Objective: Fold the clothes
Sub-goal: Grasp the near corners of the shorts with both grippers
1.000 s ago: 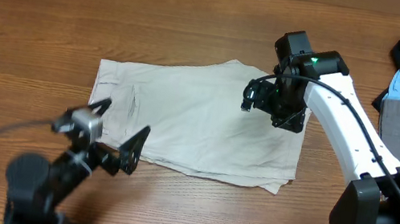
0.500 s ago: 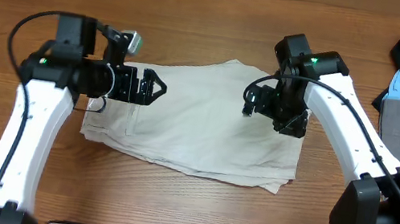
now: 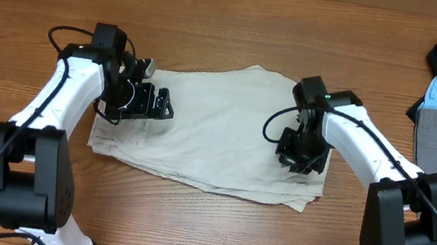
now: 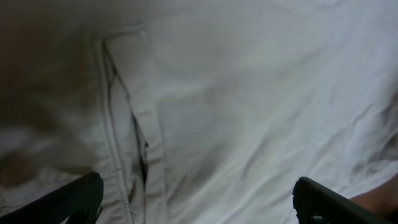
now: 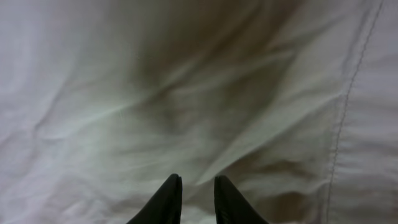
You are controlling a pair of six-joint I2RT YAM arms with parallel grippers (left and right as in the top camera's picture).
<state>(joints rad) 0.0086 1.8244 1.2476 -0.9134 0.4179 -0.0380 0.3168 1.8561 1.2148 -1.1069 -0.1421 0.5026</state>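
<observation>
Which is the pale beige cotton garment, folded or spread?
Folded: the pale beige cotton garment shows stacked layers along its lower right edge.

Overhead camera looks straight down on the brown wooden table, far enough back to catch both arms and the whole pale cream cotton trousers. Left wrist camera's pressed close over that cloth's left end, stitched slit pocket mid-frame, left fingertips in the bottom corners. Right wrist camera hugs the right end, right fingertips bottom centre.
</observation>
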